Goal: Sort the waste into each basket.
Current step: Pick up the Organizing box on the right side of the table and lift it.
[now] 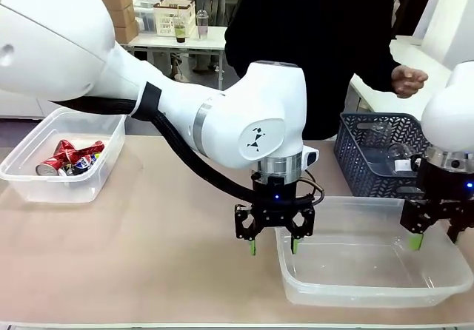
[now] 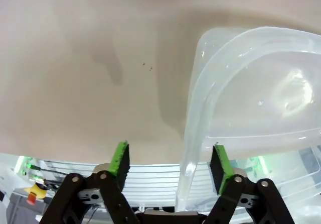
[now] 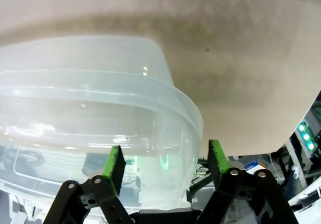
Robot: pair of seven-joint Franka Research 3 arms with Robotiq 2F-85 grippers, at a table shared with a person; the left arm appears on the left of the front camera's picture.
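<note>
Table [image 1: 148, 234]: tan top, a person standing at the far side, one hand [image 1: 408, 81] held up off the surface.

Empty clear tub [image 1: 355, 289] at near right. Its long axis runs side to side across the table and it sits flat, mouth up. Each short end faces one arm.

Dark lattice basket [image 1: 370, 156] is just behind the empty tub. Something clear lies inside, probably bottles, but I cannot tell for sure.

Second clear tub [image 1: 29, 178] sits far left, well apart from the rest. The cans [image 1: 70, 158], red with some blue, are piled in it. No waste lies loose on the table.

Left gripper [image 1: 274, 246] points straight down at the empty tub's left short end. Jaws apart and clamped on nothing. The wrist camera shows the rolled rim [image 2: 193, 148] passing between the green pads [image 2: 120, 158], closer to one pad than the other: one finger outside the wall, one inside.

Right gripper [image 1: 435, 239] does the same at the opposite short end. Jaws apart, and its wrist view shows the rim [image 3: 193, 128] threaded between them.

Judgement: the move turns on this straddle. Both walls lie crosswise in the jaws, so closing would pinch each end. The left pair sits off-centre on its wall and may nudge the tub sideways as it shuts.
</note>
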